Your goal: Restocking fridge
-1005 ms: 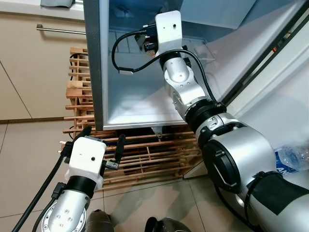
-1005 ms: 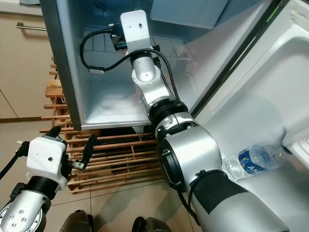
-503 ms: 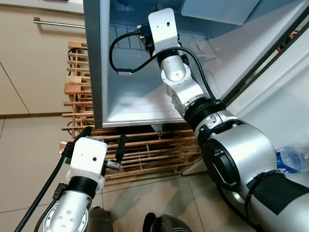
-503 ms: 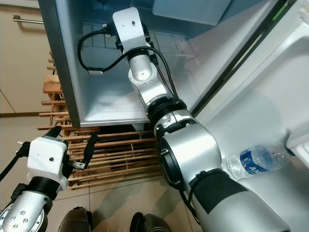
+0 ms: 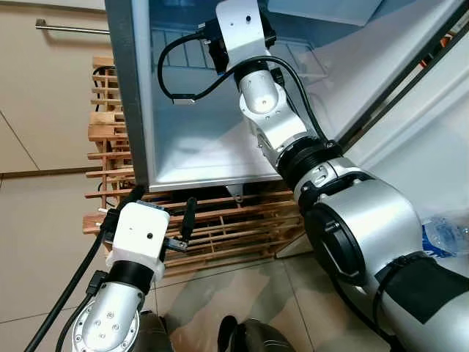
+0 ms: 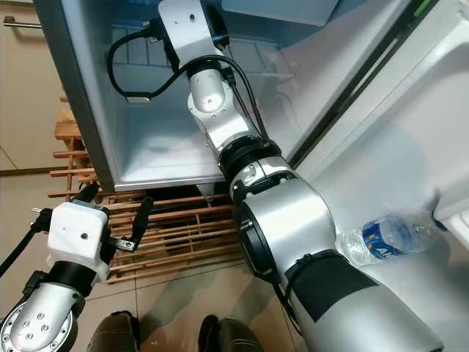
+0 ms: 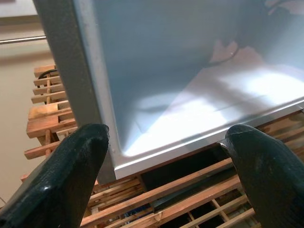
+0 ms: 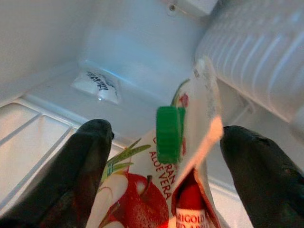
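Your right gripper (image 8: pixel 161 142) is deep inside the open white fridge (image 5: pixel 212 147), jaws spread wide on either side of a red-and-white juice carton with a green screw cap (image 8: pixel 156 190); contact with the carton cannot be told. A small white sachet (image 8: pixel 96 85) lies behind it. Your left gripper (image 5: pixel 160 213) hangs open and empty over the slatted wooden rack (image 5: pixel 220 227). A clear plastic water bottle with a blue label (image 6: pixel 385 238) sits in the door.
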### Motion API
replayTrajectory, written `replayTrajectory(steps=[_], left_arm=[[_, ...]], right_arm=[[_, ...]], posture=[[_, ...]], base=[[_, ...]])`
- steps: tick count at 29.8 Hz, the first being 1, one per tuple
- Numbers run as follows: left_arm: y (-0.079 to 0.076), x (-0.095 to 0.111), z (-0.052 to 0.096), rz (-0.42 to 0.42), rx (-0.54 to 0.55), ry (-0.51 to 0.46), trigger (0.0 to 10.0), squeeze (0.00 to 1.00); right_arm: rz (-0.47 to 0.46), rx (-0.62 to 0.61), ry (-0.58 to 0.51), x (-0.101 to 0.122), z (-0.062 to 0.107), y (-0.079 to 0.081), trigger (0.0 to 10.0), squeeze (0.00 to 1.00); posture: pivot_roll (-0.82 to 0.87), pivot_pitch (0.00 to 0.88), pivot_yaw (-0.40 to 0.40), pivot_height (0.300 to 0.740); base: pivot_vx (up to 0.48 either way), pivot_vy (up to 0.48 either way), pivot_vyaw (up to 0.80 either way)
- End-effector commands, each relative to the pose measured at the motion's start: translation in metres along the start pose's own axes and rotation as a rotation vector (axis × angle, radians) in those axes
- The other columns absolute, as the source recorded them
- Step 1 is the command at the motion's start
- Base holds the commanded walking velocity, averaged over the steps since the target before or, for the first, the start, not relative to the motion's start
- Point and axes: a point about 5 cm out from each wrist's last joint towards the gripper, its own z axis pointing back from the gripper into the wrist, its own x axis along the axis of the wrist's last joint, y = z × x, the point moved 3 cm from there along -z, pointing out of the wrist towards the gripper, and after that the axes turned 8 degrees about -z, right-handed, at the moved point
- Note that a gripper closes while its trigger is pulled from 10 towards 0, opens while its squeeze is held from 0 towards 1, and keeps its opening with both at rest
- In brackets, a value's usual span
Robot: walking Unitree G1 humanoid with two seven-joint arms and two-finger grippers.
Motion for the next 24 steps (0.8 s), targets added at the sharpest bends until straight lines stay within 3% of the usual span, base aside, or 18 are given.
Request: replayTrajectory(steps=[1, 5, 10, 11, 24], left_arm=[[-0.008, -0.003, -0.001, 0.007, -0.024, 0.012, 10.0, 0.00], [-0.009, -0.003, -0.004, 0.012, -0.031, 0.004, 10.0, 0.00], [-0.011, -0.002, -0.009, 0.014, -0.039, -0.008, 10.0, 0.00], [-0.011, -0.002, -0.011, 0.015, -0.041, -0.014, 10.0, 0.00], [-0.016, 0.001, -0.027, 0.021, -0.063, -0.057, 10.0, 0.00]], right_arm=[[-0.094, -0.047, 0.043, -0.008, 0.001, -0.012, 10.0, 1.00], [-0.187, -0.126, 0.052, -0.013, 0.002, -0.026, 10.0, 1.00], [-0.138, -0.173, 0.049, -0.017, 0.004, -0.033, 10.0, 1.00], [-0.136, -0.176, 0.047, -0.019, 0.006, -0.034, 10.0, 0.00], [-0.245, -0.042, -0.013, -0.023, 0.015, -0.006, 10.0, 0.00]], posture=[[0.37, 0.176, -0.240, 0.740], [0.35, 0.162, -0.233, 0.740], [0.33, 0.142, -0.227, 0.740], [0.33, 0.130, -0.223, 0.740], [0.28, 0.074, -0.217, 0.740]], base=[[0.000, 0.000, 0.00], [0.000, 0.000, 0.00], [0.000, 0.000, 0.00], [0.000, 0.000, 0.00], [0.000, 0.000, 0.00]])
